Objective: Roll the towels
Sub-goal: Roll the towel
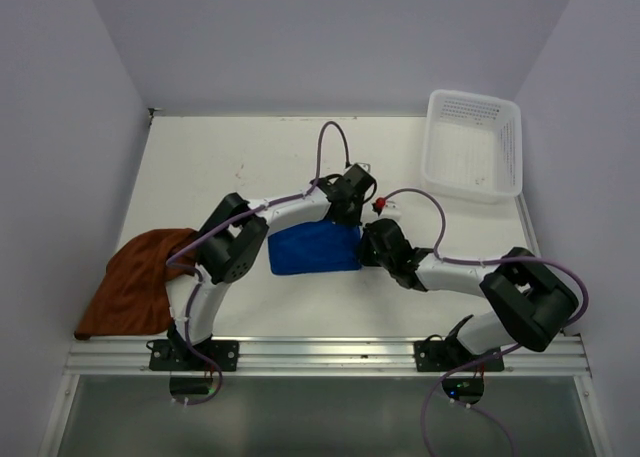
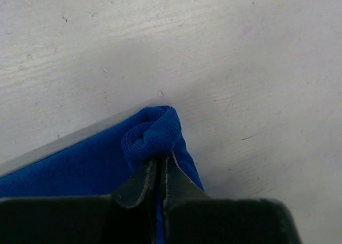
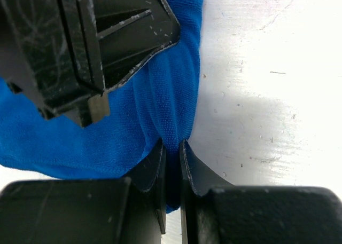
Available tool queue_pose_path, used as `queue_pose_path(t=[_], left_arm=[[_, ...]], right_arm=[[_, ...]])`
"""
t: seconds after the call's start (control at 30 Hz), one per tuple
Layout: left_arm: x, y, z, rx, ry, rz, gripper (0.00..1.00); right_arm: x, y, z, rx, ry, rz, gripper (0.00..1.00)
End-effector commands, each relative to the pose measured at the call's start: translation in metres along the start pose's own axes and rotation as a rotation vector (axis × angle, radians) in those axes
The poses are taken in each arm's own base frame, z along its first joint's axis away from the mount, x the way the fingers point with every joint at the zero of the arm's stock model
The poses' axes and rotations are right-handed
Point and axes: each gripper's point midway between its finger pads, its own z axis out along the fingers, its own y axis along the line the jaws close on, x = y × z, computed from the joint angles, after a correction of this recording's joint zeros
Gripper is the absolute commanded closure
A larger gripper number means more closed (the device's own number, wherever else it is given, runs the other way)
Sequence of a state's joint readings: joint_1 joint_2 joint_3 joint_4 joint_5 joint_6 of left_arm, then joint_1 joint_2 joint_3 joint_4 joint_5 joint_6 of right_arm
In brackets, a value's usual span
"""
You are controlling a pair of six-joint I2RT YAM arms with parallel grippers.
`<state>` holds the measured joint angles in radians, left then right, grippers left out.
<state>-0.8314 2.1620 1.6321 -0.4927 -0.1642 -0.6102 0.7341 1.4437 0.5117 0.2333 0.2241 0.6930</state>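
Left pincer [image 2: 160, 161]: I see it clenched on the blue towel [image 2: 80, 172]. A small rolled corner of the cloth bulges just ahead of its fingertips.
Right pincer [image 3: 172, 145]: I see it grasping a thick fold at the same towel's edge, with the cloth pressed between both fingers.
Pincers together: the left one stands just ahead of the right one, above the cloth.
Blue towel: it lies on the table [image 1: 250, 157] and spreads away to the left of both pincers.
Brown towel [image 1: 135, 277]: a crumpled heap well apart from both pincers, far to their left, beside the left arm's base.
Basket [image 1: 470, 189]: white, well apart from the right pincer, ahead of it and to its right.
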Motion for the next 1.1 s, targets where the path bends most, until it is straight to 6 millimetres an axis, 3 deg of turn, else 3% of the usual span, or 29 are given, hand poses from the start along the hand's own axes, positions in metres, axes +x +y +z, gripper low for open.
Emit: queue_pose_path(t=[0.0, 0.2, 0.4, 0.63, 0.77, 1.07], left_arm=[[0.016, 0.025, 0.032, -0.019, 0.041, -0.058, 1.0], [-0.02, 0.016, 0.01, 0.189, -0.067, -0.232, 1.0], [-0.049, 0.004, -0.011, 0.391, -0.16, -0.289, 1.0], [-0.047, 0.003, -0.01, 0.462, -0.137, -0.311, 1.0], [-0.049, 0.005, -0.011, 0.511, -0.149, -0.32, 1.0], [-0.044, 0.026, 0.003, 0.431, -0.153, -0.252, 1.0]], right_arm=[[0.024, -0.014, -0.011, 0.058, 0.069, -0.097, 1.0], [0.015, -0.014, -0.022, 0.143, 0.033, -0.222, 1.0], [0.005, -0.016, -0.032, 0.272, 0.026, -0.348, 1.0], [-0.005, -0.014, -0.05, 0.442, 0.019, -0.549, 1.0], [-0.004, -0.005, -0.048, 0.497, 0.017, -0.669, 1.0], [0.022, 0.015, -0.03, 0.583, 0.08, -0.94, 1.0]])
